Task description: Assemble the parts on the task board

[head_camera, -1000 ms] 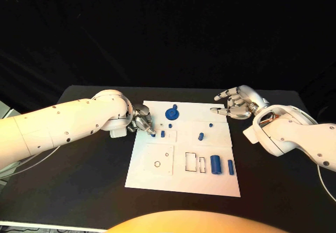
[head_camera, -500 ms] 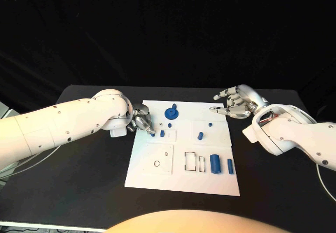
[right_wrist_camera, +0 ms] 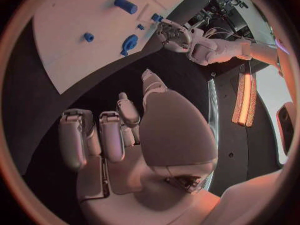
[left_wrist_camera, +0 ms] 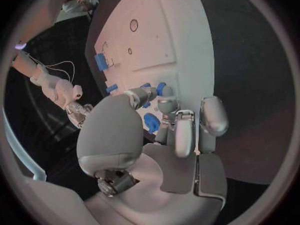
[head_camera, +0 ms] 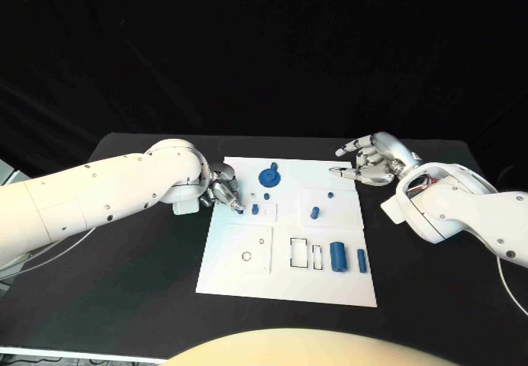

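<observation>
Almost nothing has moved: the left hand [head_camera: 224, 192] still pinches a small blue peg [head_camera: 241, 210] at the task board [head_camera: 288, 284] left edge, seating unfinished, while the right hand [head_camera: 371, 163] hovers empty, fingers apart, beyond the board's far right corner.

Black table [head_camera: 132, 259], dark backdrop behind. White task board [head_camera: 288, 284] lies flat at table's middle, long side running away from robot. Bare black surface on both sides of board and along near edge.

Black table [head_camera: 132, 259], black backdrop [head_camera: 264, 69]
</observation>
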`<state>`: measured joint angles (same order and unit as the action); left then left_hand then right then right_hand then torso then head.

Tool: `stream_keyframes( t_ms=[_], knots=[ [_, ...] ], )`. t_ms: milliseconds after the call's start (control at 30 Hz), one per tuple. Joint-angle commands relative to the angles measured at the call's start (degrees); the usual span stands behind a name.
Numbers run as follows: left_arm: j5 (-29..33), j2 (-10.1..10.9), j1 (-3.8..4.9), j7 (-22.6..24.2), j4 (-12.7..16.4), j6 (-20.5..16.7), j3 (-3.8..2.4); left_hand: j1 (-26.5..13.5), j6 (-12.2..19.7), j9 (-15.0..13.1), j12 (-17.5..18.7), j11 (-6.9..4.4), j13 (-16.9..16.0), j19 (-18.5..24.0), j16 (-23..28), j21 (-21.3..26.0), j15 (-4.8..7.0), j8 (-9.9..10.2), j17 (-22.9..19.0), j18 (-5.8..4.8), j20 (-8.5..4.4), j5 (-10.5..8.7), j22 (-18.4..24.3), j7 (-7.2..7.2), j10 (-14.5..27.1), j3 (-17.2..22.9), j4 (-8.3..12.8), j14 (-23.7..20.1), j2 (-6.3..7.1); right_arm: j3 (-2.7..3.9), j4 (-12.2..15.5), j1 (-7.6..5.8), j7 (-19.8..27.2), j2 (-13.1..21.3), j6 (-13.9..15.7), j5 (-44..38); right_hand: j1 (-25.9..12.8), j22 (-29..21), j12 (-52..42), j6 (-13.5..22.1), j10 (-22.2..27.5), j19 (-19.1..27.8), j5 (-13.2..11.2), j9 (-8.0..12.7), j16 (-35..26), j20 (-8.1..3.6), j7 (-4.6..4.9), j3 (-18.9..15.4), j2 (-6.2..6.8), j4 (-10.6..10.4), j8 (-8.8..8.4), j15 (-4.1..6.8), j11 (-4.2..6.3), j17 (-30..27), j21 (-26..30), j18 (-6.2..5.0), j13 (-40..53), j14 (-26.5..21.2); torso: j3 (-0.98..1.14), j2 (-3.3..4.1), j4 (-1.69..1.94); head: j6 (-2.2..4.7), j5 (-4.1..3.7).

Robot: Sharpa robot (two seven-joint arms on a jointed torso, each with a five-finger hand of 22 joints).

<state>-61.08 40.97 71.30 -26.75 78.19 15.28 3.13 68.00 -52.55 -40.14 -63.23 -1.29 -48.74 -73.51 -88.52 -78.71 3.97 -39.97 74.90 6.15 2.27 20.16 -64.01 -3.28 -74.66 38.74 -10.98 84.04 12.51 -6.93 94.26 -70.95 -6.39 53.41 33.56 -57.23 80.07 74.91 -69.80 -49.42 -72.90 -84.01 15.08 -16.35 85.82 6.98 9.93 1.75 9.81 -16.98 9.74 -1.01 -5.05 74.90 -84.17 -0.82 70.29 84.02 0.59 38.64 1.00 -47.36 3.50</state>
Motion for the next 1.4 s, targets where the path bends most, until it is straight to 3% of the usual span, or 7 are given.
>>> stream_keyframes(
  t_ms=[33, 800, 967, 1133, 1400],
  knots=[
    [-0.1, -0.4, -0.28, -0.5, -0.1, 1.0, 0.24, -0.1, -0.2, 0.1, -0.2, 0.08, -0.1, -0.2, -0.2, -0.1, 0.27, -0.1, 12.1, -0.58, -0.02, 0.11, 0.2, 0.1, -0.4, 11.1, 10.8, 5.1, -0.34, 0.01, 0.0, 0.04, 0.4, 0.0, -0.5, -0.2, -0.3, 12.0, 0.1, -0.1, 0.2, -3.2, 0.1, 0.1, -0.2, -0.41, -0.07, -0.2, -0.19, 0.1, 0.37, 0.39, 0.06, 7.5, 0.2, -0.61, 0.0, 3.7, 0.03, 0.0, -0.01, 0.03, -0.08],
    [0.1, -1.1, -0.59, -1.0, -1.1, -0.2, 0.43, -2.8, -0.3, 0.0, -0.8, -0.02, -1.0, 0.1, -0.2, 0.1, 0.24, 0.0, 12.1, -0.56, 0.02, -0.45, 0.3, 0.39, -1.2, 9.6, 10.0, 5.1, 0.34, 0.01, 0.1, 0.05, 0.4, 0.1, -0.5, -0.2, -0.3, 12.0, 0.1, -0.1, 0.2, -3.2, 0.1, 0.1, -0.2, -0.41, -0.07, -0.2, -0.19, 0.1, 0.37, 0.39, 0.06, 7.5, 0.2, -0.61, 0.0, 3.7, 0.03, 0.0, 0.02, -0.03, -0.34],
    [0.2, -0.9, -0.61, -1.1, -1.0, -1.0, 0.44, -5.9, -0.7, 0.3, -0.5, -0.58, -0.7, 0.3, 0.0, 0.5, 0.71, 0.5, 11.7, -0.5, -0.37, -1.26, 0.8, 1.23, -1.0, 4.7, 7.3, 5.0, 0.75, 0.01, 0.1, 0.05, 0.4, 0.1, -0.4, -0.2, -0.4, 11.9, 0.1, 0.0, 0.3, -3.2, 0.3, 0.1, -0.3, -0.46, -0.09, -0.2, -0.17, 0.2, 0.52, 0.43, 0.09, 7.4, 0.3, -0.63, -0.2, 3.8, 0.02, 0.04, -0.01, 0.02, -0.38],
    [0.3, -0.4, -0.62, -1.1, -0.7, -2.0, 0.36, -10.2, -1.4, 0.8, -0.1, -0.35, -0.3, 0.4, 0.2, 0.9, 0.62, 1.1, 11.2, -0.46, -0.34, -1.53, 1.2, 1.0, -0.3, -1.4, 2.3, 4.9, 0.97, 0.01, 0.1, 0.06, 0.4, 0.2, -0.4, -0.2, -0.4, 11.8, 0.3, 0.0, 0.4, -3.1, 0.3, 0.1, -0.3, -0.46, -0.09, -0.2, -0.15, 0.1, 0.53, 0.43, 0.09, 7.3, 0.4, -0.66, -0.4, 3.7, 0.0, 0.03, -0.03, 0.12, -0.44],
    [0.3, 0.6, -0.62, -1.1, 0.2, -3.4, 0.12, -10.8, -1.4, 1.1, 0.3, -0.16, 0.4, 0.6, 0.4, 1.4, 0.5, 1.6, 10.8, -0.34, -0.27, -1.61, 1.8, 0.74, 0.4, -8.3, -1.6, 4.8, 1.52, 0.01, 0.2, 0.06, 0.4, 0.2, -0.3, -0.2, -0.4, 11.8, 0.3, 0.0, 0.4, -3.1, 0.3, 0.1, -0.3, -0.46, -0.09, -0.2, -0.15, 0.1, 0.53, 0.43, 0.09, 7.3, 0.4, -0.66, -0.4, 3.7, 0.03, 0.02, -0.01, 0.16, -0.59]
  ],
)
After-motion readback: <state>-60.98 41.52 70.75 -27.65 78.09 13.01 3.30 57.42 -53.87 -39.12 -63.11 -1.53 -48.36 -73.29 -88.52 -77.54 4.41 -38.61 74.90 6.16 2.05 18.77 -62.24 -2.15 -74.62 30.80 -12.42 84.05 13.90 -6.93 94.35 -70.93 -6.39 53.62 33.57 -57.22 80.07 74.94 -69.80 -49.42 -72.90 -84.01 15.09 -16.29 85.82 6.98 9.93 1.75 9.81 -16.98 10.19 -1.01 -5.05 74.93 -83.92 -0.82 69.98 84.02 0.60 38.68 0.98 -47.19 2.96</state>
